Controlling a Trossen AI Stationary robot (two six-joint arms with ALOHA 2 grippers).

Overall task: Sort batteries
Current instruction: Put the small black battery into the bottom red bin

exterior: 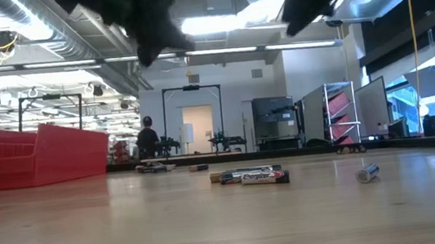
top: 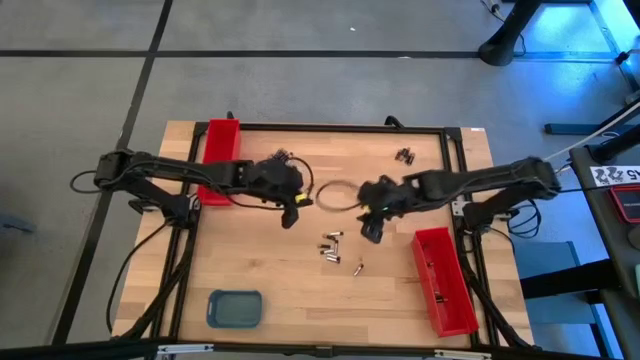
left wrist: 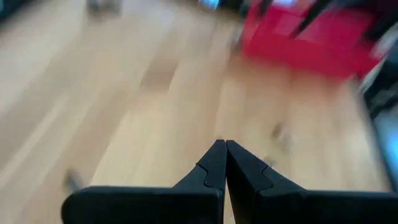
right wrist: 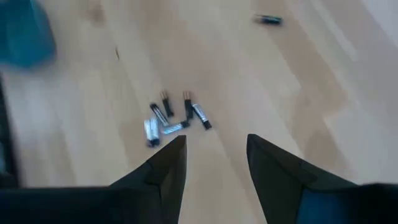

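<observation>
Jaws on my left gripper (top: 292,213) are pressed fully together with nothing between them, while the right gripper (top: 371,232) hangs with its jaws parted and empty, both raised above the middle of the bench (top: 270,275). Below the right gripper lies the main cluster of batteries (top: 331,246), several cells lying flat at mixed angles, some touching, with one stray cell (top: 358,267) just beside them toward the near edge. More cells sit in a small group (top: 403,155) at the far side and another group (top: 284,155) near the far red tray (top: 219,152); a second red tray (top: 443,279) stands by the right arm's base, and a blue-grey tray (top: 235,309) near the front edge. I judge these cells light, rigid and smooth, apt to roll or skid on the pale wood, so I would take one across its barrel at mid-length, jaws square to its axis, choosing an outlying cell first to avoid nudging its neighbours. From bench height, the wood looks flat and clean, opening onto a large lit workshop with racks, equipment and a distant person (exterior: 148,136).
</observation>
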